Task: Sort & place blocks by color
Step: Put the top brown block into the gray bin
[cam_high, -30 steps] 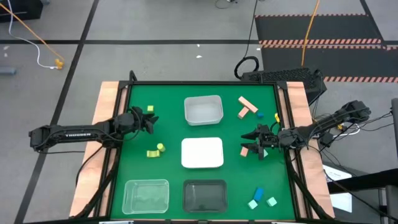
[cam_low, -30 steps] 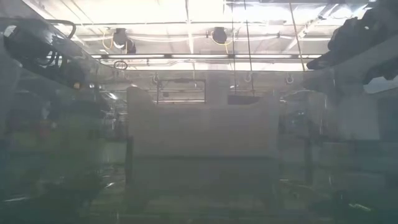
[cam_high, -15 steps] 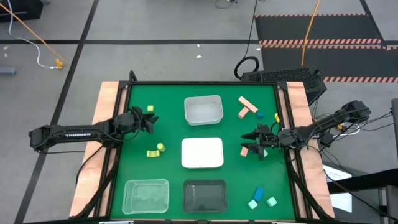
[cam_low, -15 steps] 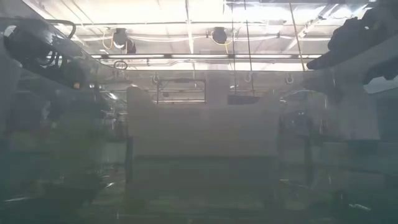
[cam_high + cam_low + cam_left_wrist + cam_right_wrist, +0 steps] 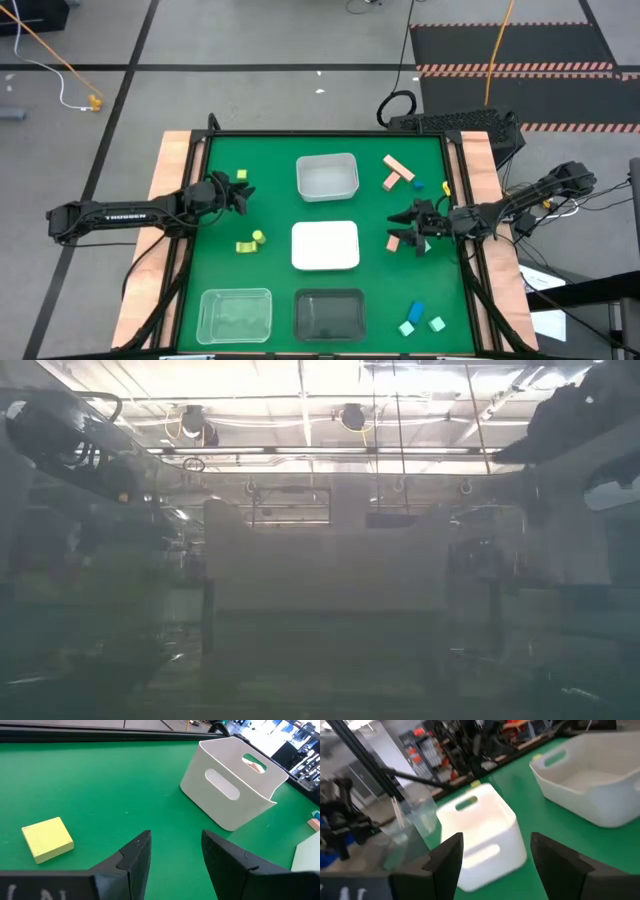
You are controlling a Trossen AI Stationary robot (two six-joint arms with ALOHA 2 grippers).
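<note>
Two salmon bars [image 5: 398, 172] are lying crossed in a T beyond the right claw [image 5: 413, 228], toward the far edge of the bench [image 5: 270, 150], one long axis slanting across the other. A small blue block [image 5: 418, 186] is sitting just beside them, between the bars and that claw. Another salmon block [image 5: 396, 240] is lying right at the right claw's fingertips; whether it is being touched cannot be told from above. A mint piece [image 5: 424, 246] is showing just beside the same claw. Well behind the right claw, toward the near edge, a blue block [image 5: 416, 312] and two mint blocks [image 5: 421, 326] are clustering together.

A yellow-green cube [image 5: 47, 839] is resting flat on the green surface just beside the left claw [image 5: 173, 851], outside its fingers. Two more yellow-green pieces [image 5: 250, 242] are lying near that claw, toward the near side.

The left claw is standing partly open with nothing between its fingers, facing a white bin [image 5: 232, 785]. The right claw is standing partly open and gripping nothing, facing a white box [image 5: 480, 837] with a second white bin [image 5: 592, 790] beyond it.
</note>
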